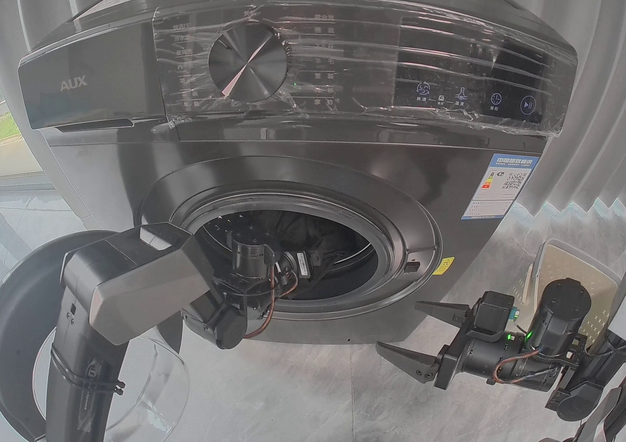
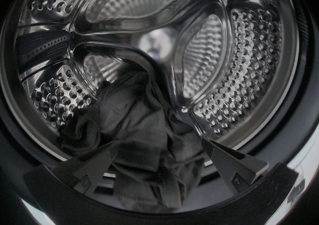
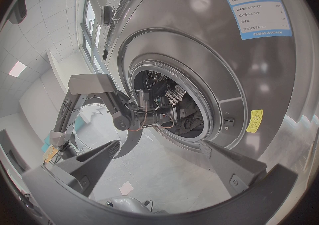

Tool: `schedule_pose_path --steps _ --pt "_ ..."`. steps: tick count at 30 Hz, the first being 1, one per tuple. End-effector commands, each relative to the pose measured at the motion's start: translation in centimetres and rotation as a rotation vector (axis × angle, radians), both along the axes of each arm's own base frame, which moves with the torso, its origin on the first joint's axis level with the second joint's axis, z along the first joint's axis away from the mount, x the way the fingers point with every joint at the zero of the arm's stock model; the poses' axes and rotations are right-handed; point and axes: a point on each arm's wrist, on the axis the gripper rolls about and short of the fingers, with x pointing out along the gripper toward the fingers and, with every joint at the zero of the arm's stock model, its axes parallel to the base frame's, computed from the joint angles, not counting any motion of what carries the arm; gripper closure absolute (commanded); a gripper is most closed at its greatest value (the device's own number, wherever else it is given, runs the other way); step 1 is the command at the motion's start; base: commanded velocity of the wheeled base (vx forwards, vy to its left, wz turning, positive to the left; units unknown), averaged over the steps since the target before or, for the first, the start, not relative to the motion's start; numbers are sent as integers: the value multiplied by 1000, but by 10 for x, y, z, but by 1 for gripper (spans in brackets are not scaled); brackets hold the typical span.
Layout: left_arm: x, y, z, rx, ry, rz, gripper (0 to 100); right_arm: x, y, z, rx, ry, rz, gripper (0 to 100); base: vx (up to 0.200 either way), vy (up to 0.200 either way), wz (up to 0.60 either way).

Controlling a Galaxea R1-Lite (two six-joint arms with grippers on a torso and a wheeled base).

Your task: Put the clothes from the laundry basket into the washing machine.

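The grey washing machine [image 1: 293, 156] stands before me with its round door [image 1: 39, 332] swung open at the left. My left arm reaches into the drum opening [image 1: 293, 254]. Inside the steel drum [image 2: 232, 53] a dark grey garment [image 2: 143, 136] lies crumpled at the bottom and drapes over the door seal. My left gripper [image 2: 159, 147] hangs open just in front of the cloth, one finger on either side, with nothing held. My right gripper [image 1: 417, 332] is open and empty, low at the right, outside the machine. The cream laundry basket [image 1: 574, 267] stands behind it.
Grey tiled floor [image 1: 313, 391] lies free below the machine's front. The open glass door takes up the lower left. Pale curtains [image 1: 587, 137] hang to the machine's right. In the right wrist view the left arm [image 3: 133, 116] is in the drum mouth [image 3: 172, 109].
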Motion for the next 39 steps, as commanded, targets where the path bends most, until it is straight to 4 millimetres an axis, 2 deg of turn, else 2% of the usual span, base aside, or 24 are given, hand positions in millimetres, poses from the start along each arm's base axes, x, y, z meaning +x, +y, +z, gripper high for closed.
schedule_pose_path --steps 1,5,12,13,17,26,27,34,39 --pt "-23 -4 10 14 15 -45 0 0 1 0 0 0 2 0 0 0 0" --pt "-25 -10 -6 23 30 -58 0 0 0 0 0 0 2 0 0 0 0" --pt "-25 -9 -18 35 53 -61 0 0 0 0 -1 1 2 0 0 0 0" --pt "-25 -9 -27 39 68 -82 0 0 0 0 -1 1 2 0 0 0 0" --pt "-24 -8 -37 51 88 -84 0 0 0 -1 -2 2 2 0 0 0 0" --pt "-5 -4 -59 84 60 -59 0 0 1 -1 -3 5 5 0 0 0 0" --pt "-2 -4 -62 88 38 -57 100 0 1 -1 -2 4 5 0 0 0 0" --pt "0 -1 -69 99 21 -55 100 0 1 0 0 1 5 0 0 0 0" --pt "3 0 -63 87 3 -49 100 -1 1 1 2 -6 8 0 0 0 0"
